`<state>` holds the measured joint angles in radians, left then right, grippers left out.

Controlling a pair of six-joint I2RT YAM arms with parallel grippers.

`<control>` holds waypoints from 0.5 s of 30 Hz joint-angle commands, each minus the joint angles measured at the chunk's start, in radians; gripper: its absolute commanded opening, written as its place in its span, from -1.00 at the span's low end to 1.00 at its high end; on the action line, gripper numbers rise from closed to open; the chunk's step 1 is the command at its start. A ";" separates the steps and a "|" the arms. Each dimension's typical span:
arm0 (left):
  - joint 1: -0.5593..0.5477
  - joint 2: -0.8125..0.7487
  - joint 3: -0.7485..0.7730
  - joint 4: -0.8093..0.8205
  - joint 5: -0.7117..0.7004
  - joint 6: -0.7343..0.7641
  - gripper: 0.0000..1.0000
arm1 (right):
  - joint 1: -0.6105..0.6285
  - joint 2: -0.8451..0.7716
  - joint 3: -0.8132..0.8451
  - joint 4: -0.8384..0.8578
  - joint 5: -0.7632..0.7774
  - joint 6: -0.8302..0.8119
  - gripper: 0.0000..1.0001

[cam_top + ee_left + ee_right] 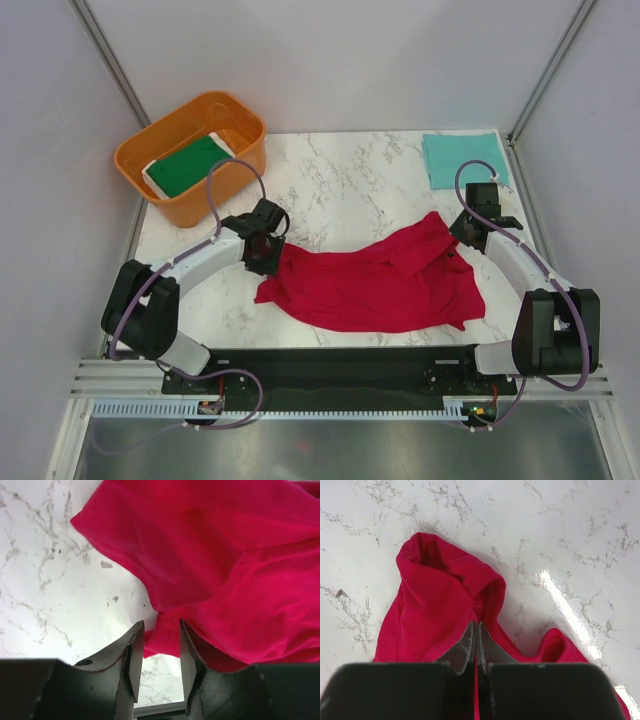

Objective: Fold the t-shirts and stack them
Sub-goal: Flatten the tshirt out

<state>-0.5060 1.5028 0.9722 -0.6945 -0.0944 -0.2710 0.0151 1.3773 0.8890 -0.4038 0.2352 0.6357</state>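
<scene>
Top external view shows the red t-shirt (380, 285) lying crumpled and unfolded across the middle of the table (340, 180). The teal t-shirt (462, 158) sits folded flat at the far right corner, and the dark green t-shirt (185, 165) lies in the orange tub (190, 208). The right gripper (476, 630) is clenched on a bunched fold of the red t-shirt, while the left gripper (161, 630) has its jaws apart around a loose cloth edge. So, as I judge it, the teal one is done, and folding red, handling green and stacking are all left.
</scene>
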 commanded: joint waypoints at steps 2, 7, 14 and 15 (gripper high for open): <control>0.001 0.060 0.014 0.064 0.021 0.111 -0.15 | -0.001 -0.017 0.024 0.019 -0.014 0.005 -1.00; 0.003 0.085 0.014 0.108 0.022 0.142 -0.11 | -0.003 -0.023 0.016 0.022 -0.020 0.001 -1.00; 0.001 0.132 0.028 0.119 -0.005 0.156 -0.16 | -0.010 -0.027 0.011 0.025 -0.036 -0.002 -1.00; 0.003 0.135 0.028 0.119 -0.010 0.158 -0.20 | -0.012 -0.029 0.010 0.025 -0.039 -0.005 -1.00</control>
<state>-0.5060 1.6272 0.9726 -0.6094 -0.0788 -0.1646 0.0113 1.3773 0.8890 -0.4034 0.2070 0.6346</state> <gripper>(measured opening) 0.409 0.009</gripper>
